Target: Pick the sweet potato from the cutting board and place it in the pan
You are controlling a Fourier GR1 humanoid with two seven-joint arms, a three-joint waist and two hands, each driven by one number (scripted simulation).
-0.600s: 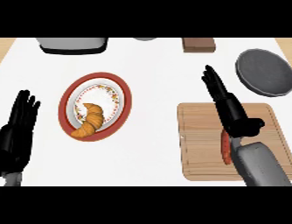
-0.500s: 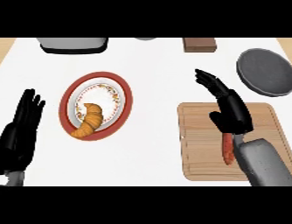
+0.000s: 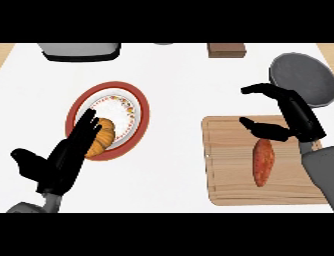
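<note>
Orange-red sweet potato (image 3: pixel 263 162): lying lengthwise on the cutting board, just below the right robot hand's thumb, not held.
Wooden cutting board (image 3: pixel 229 185): flat on the white tabletop (image 3: pixel 177 90), right of the plate, below the pan.
Grey pan (image 3: pixel 304 79): round, at the upper right, handle running off toward the right edge, nothing inside.
Right robot hand (image 3: pixel 297 116): over the board's upper right corner, fingers bent forward, thumb spread apart from them, open with nothing between; thumb tip close above the sweet potato's upper end, contact not clear.
Left robot hand (image 3: pixel 66 157): open, fingers straight and pointing up-right, fingertips overlapping the plate's lower left rim and the croissant's edge; touching or merely above, cannot tell.
Red-rimmed plate (image 3: pixel 133 107): white centre with a patterned ring, left of the board.
Croissant (image 3: pixel 105 137): golden brown, on the plate's lower part.
Grey appliance (image 3: pixel 80 50): at the far edge, upper left, cut off by the view.
Brown block (image 3: pixel 226 49): at the far edge, left of the pan.
Writing: none readable anywhere.
</note>
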